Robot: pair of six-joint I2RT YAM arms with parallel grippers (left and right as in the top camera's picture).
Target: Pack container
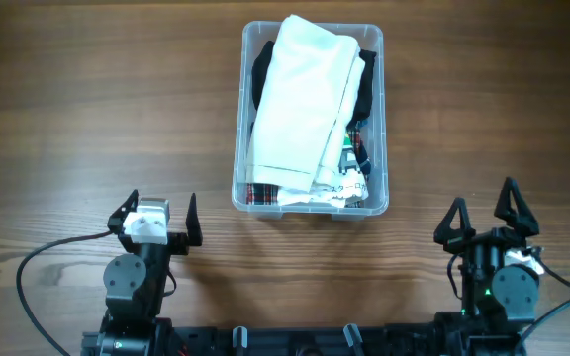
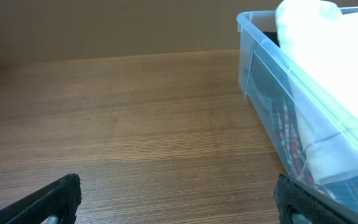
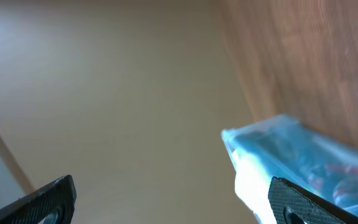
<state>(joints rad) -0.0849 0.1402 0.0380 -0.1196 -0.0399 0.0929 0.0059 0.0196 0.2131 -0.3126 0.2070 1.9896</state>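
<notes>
So the container [image 1: 237, 129] sits toward the far middle of the wooden surface [image 1: 87, 119]. It's stuffed: a big white folded garment [image 1: 303, 99] on top, black fabric [image 1: 367, 84] peeking out at the sides, a bit of plaid [image 1: 261, 194] at the near end. The left pincer [image 1: 162, 200] is parked and the right pincer [image 1: 483, 198] is moving at the near edge, both well apart from it, spread wide, gripping nothing.

The right gripper [image 3: 173, 202] holds its dark fingers [image 3: 45, 200] wide apart; the container's [image 3: 291, 152] clear corner shows at right, against the wooden table [image 3: 316, 56].
</notes>
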